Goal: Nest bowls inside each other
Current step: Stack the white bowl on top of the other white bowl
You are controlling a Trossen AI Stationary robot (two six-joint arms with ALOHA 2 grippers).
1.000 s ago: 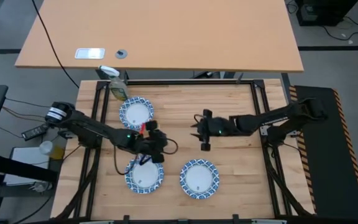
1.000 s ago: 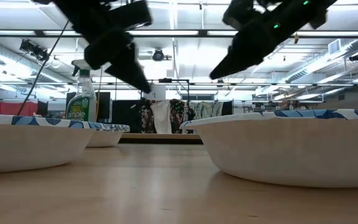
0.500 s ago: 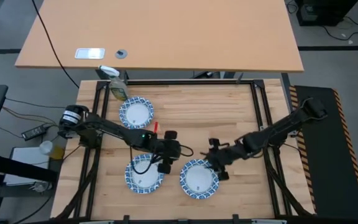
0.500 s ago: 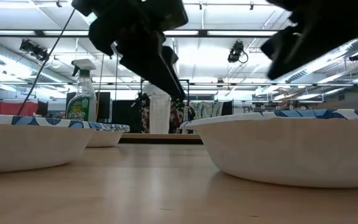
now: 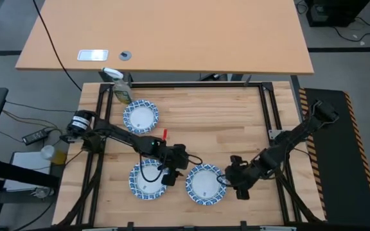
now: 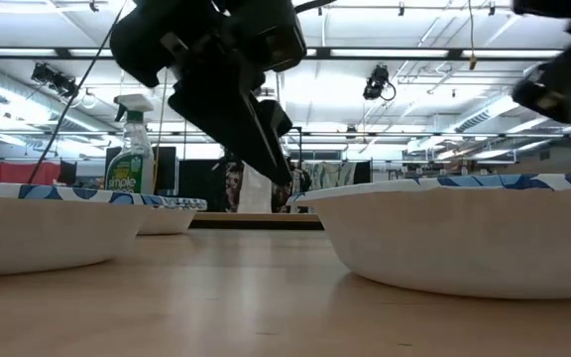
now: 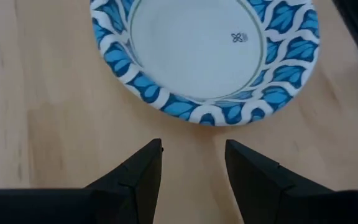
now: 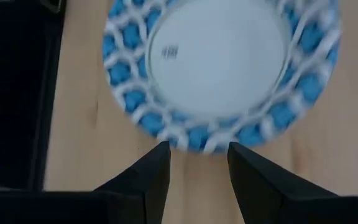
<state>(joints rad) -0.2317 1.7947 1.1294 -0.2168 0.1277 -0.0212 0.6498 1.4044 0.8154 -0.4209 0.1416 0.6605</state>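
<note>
Three bowls with blue-and-white rims stand upright on the wooden table: one far left (image 5: 140,116), one near left (image 5: 149,181), one near the middle (image 5: 205,185). My left gripper (image 5: 172,171) hovers open between the two near bowls and points down at a slant toward the middle one, whose rim (image 7: 194,115) lies just beyond the fingertips. My right gripper (image 5: 230,181) hovers open at the same bowl's right side, its fingertips (image 8: 160,155) short of the rim (image 8: 197,140). Neither touches a bowl.
A green spray bottle (image 5: 121,91) stands at the table's far left corner. A small red piece is fixed on my left arm near the gripper. A black frame (image 5: 267,109) edges the table. Bare wood lies at the table's far right.
My right gripper has swung from the table's middle toward the near edge and turned, ending beside the middle bowl's right side. My left gripper has gone right and slightly down, tipping toward that bowl. The bowls have stayed put.
</note>
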